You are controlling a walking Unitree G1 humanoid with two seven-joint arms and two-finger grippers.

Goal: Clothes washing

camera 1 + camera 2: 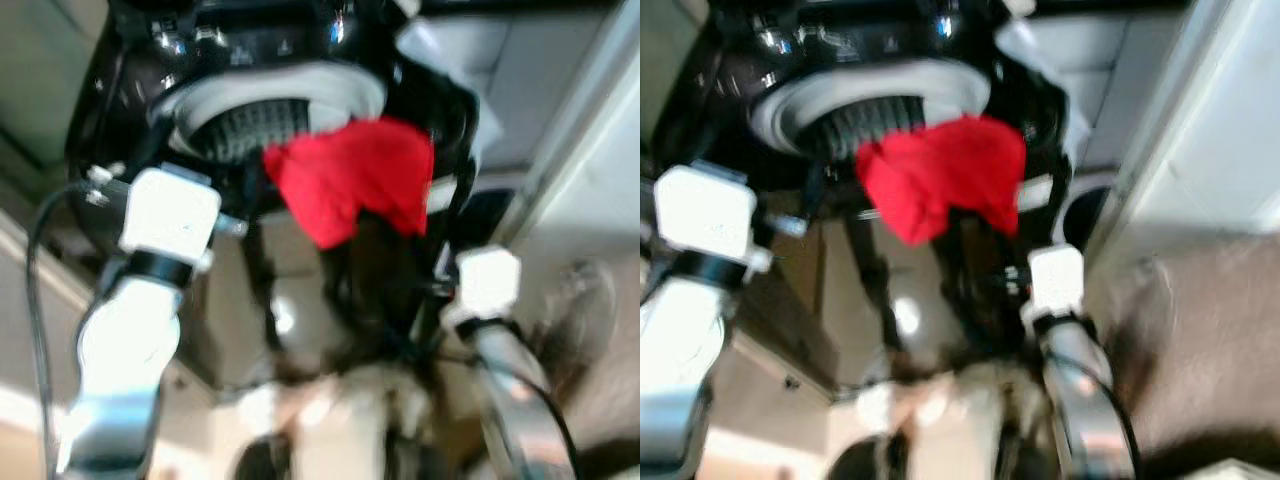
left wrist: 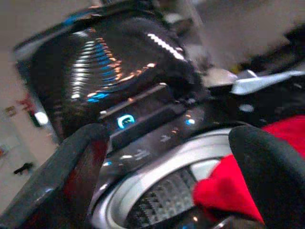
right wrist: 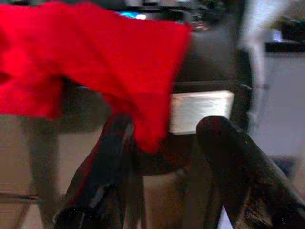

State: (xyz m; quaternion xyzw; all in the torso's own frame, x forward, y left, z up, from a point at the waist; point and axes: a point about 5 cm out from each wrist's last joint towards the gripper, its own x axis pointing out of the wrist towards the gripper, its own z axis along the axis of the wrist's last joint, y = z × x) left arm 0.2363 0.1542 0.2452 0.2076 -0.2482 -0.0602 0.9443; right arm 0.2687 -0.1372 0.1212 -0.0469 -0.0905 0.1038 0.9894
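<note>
A red cloth (image 1: 355, 175) hangs over the front rim of a black top-loading washing machine (image 1: 280, 45), beside its open drum (image 1: 250, 125). My right gripper (image 3: 167, 138) sits just below the cloth with its fingers (image 3: 228, 157) apart. The cloth's lower tip (image 3: 147, 129) dangles between them, and I cannot tell whether it touches them. My left gripper (image 2: 167, 162) is open at the drum's near left edge, looking across the drum (image 2: 162, 205) toward the raised lid. All views are blurred.
The machine's glossy lid (image 2: 105, 71) stands raised behind a lit control panel (image 2: 126, 121). A white wall or cabinet (image 1: 1230, 130) runs close on the right, with floor (image 1: 1210, 340) below it. A pale item (image 1: 430, 45) lies at the machine's back right.
</note>
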